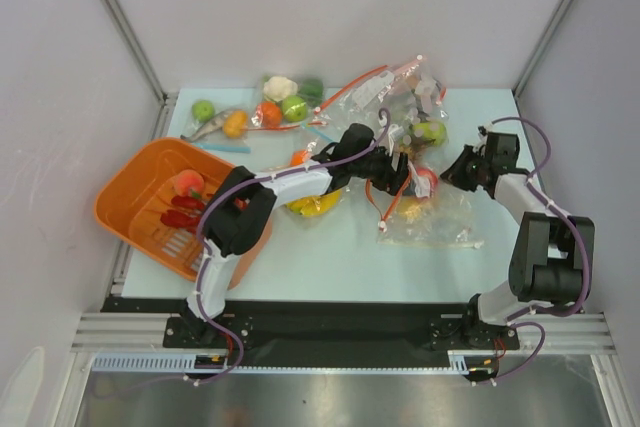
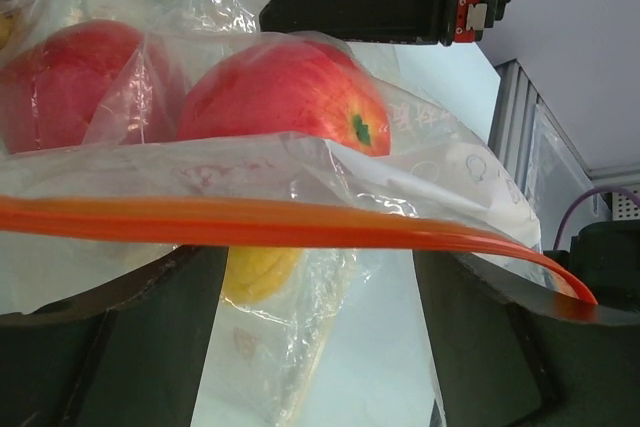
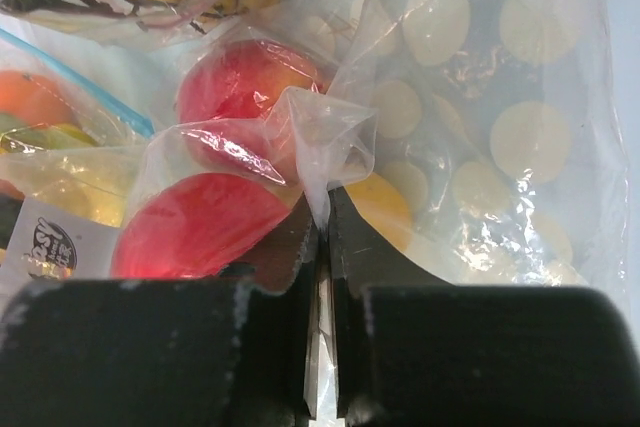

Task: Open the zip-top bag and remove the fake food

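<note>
Plastic of the zip-top bag (image 3: pixel 335 137), lying on the counter (image 1: pixel 330 247) with red apples (image 2: pixel 285 97) inside, was pinched tight in my right pincer (image 3: pixel 322 232), seemingly as an anchor, while my left pincer (image 2: pixel 315 282) stood wide astride its orange zip strip (image 2: pixel 300 219).

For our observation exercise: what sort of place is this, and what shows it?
Probably a robotics lab test cell: left arm and right arm bolted at the edge of a table, white panels in a metal frame, bagged toy food and an orange basket.
</note>
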Robot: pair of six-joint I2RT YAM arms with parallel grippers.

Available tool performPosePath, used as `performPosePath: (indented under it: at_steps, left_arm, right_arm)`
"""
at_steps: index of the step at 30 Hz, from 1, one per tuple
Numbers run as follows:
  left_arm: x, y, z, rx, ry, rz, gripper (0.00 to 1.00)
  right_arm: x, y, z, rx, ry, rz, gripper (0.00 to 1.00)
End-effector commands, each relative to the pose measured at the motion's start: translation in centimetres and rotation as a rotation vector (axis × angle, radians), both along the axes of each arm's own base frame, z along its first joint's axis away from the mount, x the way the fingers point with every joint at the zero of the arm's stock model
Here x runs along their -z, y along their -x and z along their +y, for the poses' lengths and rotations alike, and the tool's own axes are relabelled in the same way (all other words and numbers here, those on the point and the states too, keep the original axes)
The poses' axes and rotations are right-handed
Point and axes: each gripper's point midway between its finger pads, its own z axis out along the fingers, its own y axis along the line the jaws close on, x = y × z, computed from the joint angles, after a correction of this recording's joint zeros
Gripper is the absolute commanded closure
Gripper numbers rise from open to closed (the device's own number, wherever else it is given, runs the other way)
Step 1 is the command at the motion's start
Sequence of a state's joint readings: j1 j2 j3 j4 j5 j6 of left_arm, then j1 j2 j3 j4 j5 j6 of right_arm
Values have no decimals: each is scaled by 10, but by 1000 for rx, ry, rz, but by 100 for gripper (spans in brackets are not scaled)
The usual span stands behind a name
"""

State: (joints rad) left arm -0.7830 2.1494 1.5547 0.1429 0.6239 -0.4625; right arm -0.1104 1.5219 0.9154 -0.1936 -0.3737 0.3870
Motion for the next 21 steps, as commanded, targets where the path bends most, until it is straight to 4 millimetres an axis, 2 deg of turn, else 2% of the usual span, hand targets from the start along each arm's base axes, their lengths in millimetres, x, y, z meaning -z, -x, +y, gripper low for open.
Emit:
performPosePath:
  at_steps: [1,3,8,16,21]
  left_arm:
    - [-12,-6,-11,3,34,-37,20]
    - [-15,-6,-14,7,45,-33,19]
    - [-12,-5,-18,17,57,-12,17]
    - [-17,-3,-24,34,105,-10,11]
    - [-11,-3,-27,34,105,6,8]
  right_arm:
    - [-7,5,8,-30,3,-20,97]
    - [-5,7,11,-39,2,-14,100]
    - [-2,12,21,-66,0,-7,100]
    - [2,19,36,-112,-8,2,100]
    - [2,22,44,-134,-13,1,100]
